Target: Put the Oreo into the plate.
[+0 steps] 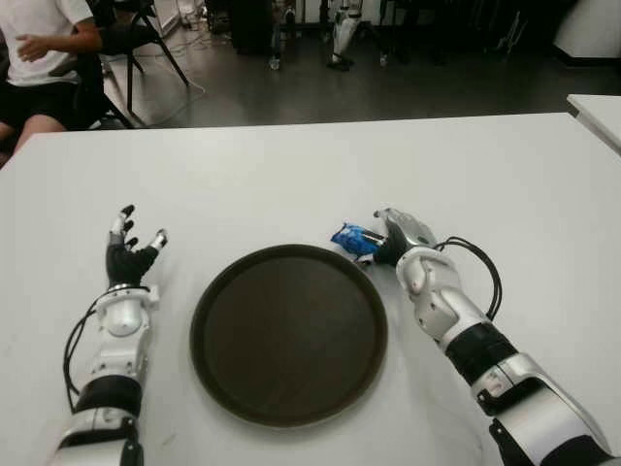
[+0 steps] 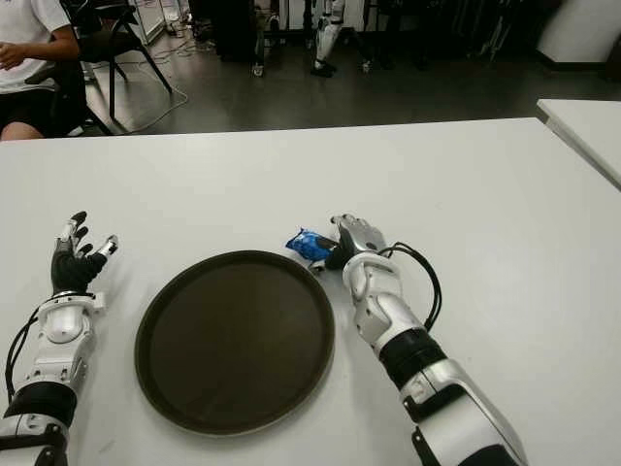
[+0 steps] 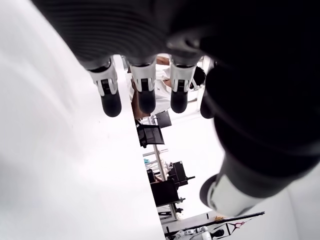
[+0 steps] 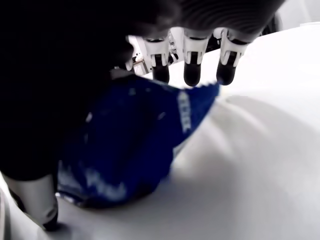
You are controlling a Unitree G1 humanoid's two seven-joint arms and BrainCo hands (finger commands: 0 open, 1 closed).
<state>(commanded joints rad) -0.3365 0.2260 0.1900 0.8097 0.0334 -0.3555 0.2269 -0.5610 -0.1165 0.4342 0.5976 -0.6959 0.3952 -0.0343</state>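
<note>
The Oreo, a blue packet (image 1: 353, 239), lies on the white table (image 1: 291, 175) just past the upper right rim of the round dark brown plate (image 1: 289, 335). My right hand (image 1: 386, 240) is cupped over the packet from the right. In the right wrist view the packet (image 4: 135, 145) lies under the palm, the fingertips (image 4: 193, 75) reach past its far end and the thumb (image 4: 42, 210) points down beside it, none of them closed on it. My left hand (image 1: 131, 245) shows left of the plate, fingers (image 3: 145, 95) spread and holding nothing.
A seated person (image 1: 39, 58) and chairs are beyond the table's far left corner. A second white table (image 1: 597, 112) shows at the right edge. A black cable (image 1: 485, 267) loops off my right wrist.
</note>
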